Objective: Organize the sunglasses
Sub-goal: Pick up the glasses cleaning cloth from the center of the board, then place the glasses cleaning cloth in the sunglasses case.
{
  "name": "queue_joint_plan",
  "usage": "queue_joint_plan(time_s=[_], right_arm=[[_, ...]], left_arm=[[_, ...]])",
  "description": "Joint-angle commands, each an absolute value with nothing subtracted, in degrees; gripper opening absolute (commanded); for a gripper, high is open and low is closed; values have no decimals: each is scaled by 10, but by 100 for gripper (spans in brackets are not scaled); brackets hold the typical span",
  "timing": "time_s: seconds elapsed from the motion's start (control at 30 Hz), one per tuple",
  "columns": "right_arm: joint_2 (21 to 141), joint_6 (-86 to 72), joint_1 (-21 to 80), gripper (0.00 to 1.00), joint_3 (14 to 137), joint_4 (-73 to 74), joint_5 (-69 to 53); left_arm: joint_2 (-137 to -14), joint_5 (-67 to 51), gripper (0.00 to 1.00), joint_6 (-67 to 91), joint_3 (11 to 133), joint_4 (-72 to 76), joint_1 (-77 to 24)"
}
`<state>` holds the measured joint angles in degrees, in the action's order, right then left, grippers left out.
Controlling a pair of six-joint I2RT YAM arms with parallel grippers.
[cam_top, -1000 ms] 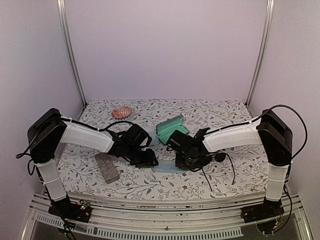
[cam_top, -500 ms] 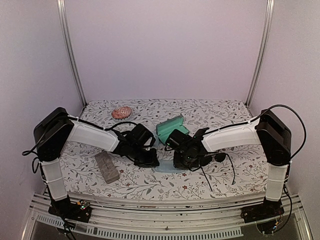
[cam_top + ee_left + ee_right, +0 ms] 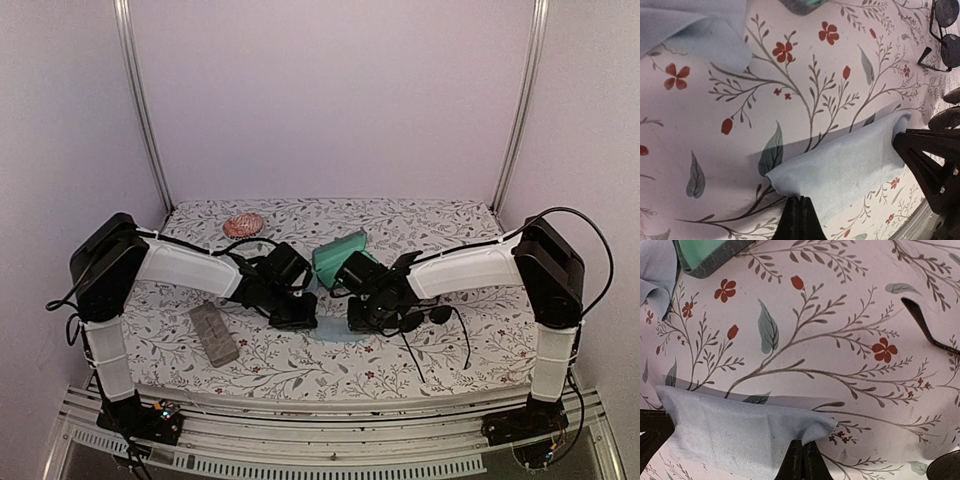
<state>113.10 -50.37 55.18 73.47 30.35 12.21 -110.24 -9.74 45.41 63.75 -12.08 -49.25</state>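
A light blue cloth [image 3: 331,331] lies on the flowered table between my two grippers. My left gripper [image 3: 799,200] is shut on the cloth's [image 3: 840,162] near left corner, and my right gripper [image 3: 802,443] is shut on its [image 3: 740,432] right corner. In the top view the left gripper [image 3: 303,320] and right gripper [image 3: 358,320] face each other low over the table. A pair of sunglasses [image 3: 436,315] with dark lenses and thin black arms lies just right of the right gripper, also seen in the left wrist view [image 3: 943,30]. One arm of a second pair of sunglasses [image 3: 922,330] shows in the right wrist view.
An open case with a green lining [image 3: 340,256] stands behind the grippers. A second light blue cloth [image 3: 690,30] lies beside it. A closed tan-grey case [image 3: 214,334] lies at the front left, and a pinkish round object [image 3: 243,224] sits at the back left.
Both grippers have closed on the cloth's corners. The left arm has reached a little further right toward the middle.
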Motion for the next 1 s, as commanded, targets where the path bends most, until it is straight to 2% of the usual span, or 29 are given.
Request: queue_joint_plan(time_s=[0.0,0.3,0.97], right_arm=[[1087,-440,532,2,744,272,122],[1084,-315,471,2,795,229,131],[1226,-162,379,2,928,162,117]], left_arm=[[-1069,-84,0,446,673,-130,-485],[-1087,-71,0,456,742,-118,-460],[-1257,-56,0,470,923,-131,-407]])
